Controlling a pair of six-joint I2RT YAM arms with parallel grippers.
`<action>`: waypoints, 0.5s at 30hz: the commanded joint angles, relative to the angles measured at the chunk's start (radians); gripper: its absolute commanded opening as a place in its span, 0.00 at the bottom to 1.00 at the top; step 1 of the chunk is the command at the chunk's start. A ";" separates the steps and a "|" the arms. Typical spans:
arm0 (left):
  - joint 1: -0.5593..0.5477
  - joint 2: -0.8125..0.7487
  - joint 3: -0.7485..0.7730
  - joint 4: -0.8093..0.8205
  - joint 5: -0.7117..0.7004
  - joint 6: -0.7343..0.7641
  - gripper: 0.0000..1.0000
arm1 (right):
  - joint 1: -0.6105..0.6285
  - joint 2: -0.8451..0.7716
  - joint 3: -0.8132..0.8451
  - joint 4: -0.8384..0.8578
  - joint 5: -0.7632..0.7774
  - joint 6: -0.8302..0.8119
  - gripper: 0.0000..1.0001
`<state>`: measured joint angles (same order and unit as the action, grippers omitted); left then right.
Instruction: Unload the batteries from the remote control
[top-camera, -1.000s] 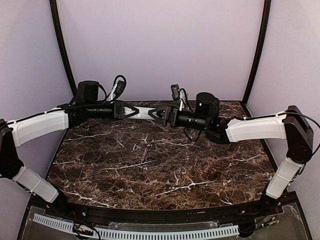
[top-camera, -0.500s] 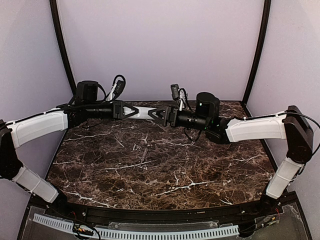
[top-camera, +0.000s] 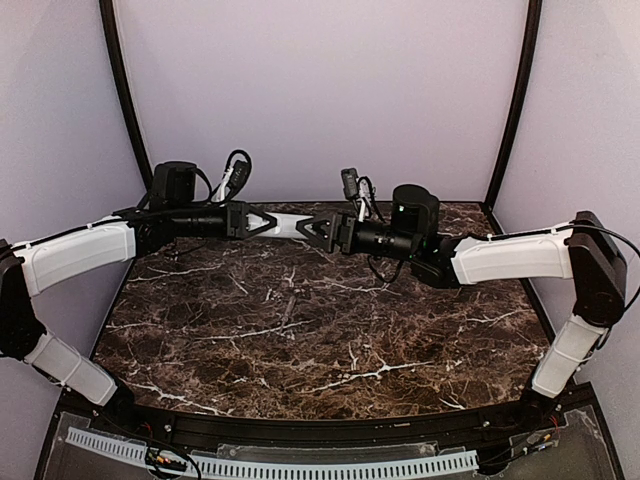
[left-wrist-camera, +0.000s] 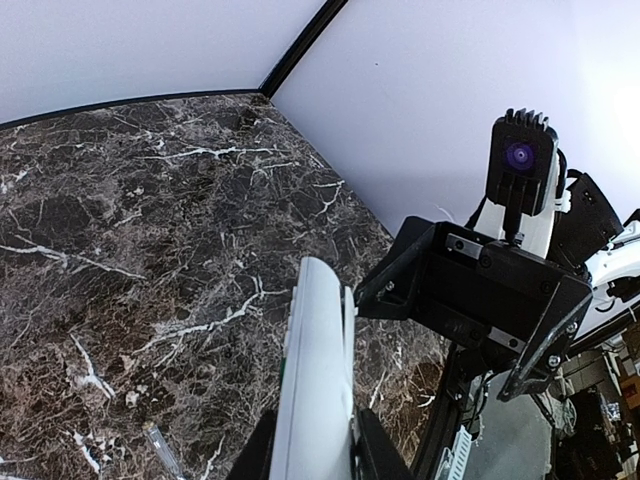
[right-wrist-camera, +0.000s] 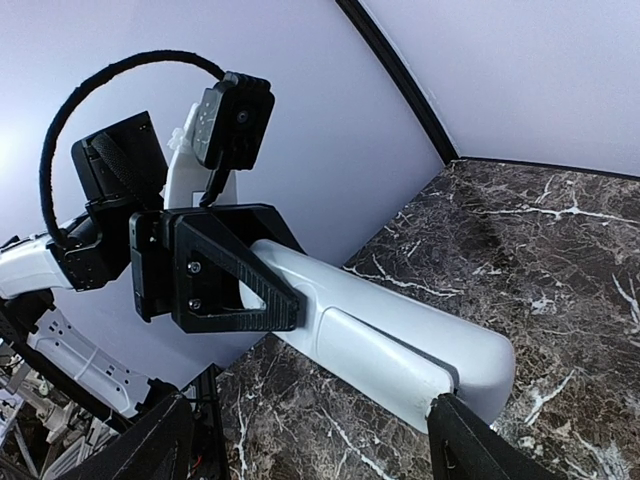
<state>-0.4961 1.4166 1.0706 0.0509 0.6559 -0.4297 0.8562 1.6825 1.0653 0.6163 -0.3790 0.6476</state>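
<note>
The remote control (top-camera: 290, 226) is a slim white bar held level in the air above the back of the table. My left gripper (top-camera: 262, 222) is shut on one end of it; in the left wrist view the remote (left-wrist-camera: 318, 380) runs out from between my left gripper's (left-wrist-camera: 310, 445) black fingers. My right gripper (top-camera: 318, 230) faces it from the right and stands open. In the right wrist view the remote's back (right-wrist-camera: 400, 320) shows its cover panel (right-wrist-camera: 385, 358) in place, and one right finger (right-wrist-camera: 470, 440) touches the panel's end. The batteries are hidden.
The dark marble table (top-camera: 300, 330) lies below both arms. Purple walls (top-camera: 320, 90) and black corner posts (top-camera: 515, 100) close the back and sides. A white slotted cable duct (top-camera: 300, 465) runs along the near edge between the arm bases.
</note>
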 joint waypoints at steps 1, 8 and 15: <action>-0.013 -0.024 0.000 0.008 -0.016 0.022 0.00 | 0.047 -0.030 0.029 0.076 -0.134 0.002 0.80; -0.013 -0.027 0.002 -0.004 -0.032 0.029 0.00 | 0.050 -0.032 0.035 0.071 -0.139 0.000 0.80; -0.013 -0.028 0.003 -0.007 -0.041 0.033 0.01 | 0.052 -0.030 0.041 0.065 -0.140 -0.003 0.80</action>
<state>-0.5037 1.4082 1.0706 0.0284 0.6048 -0.4126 0.8913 1.6779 1.0771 0.6369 -0.4698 0.6483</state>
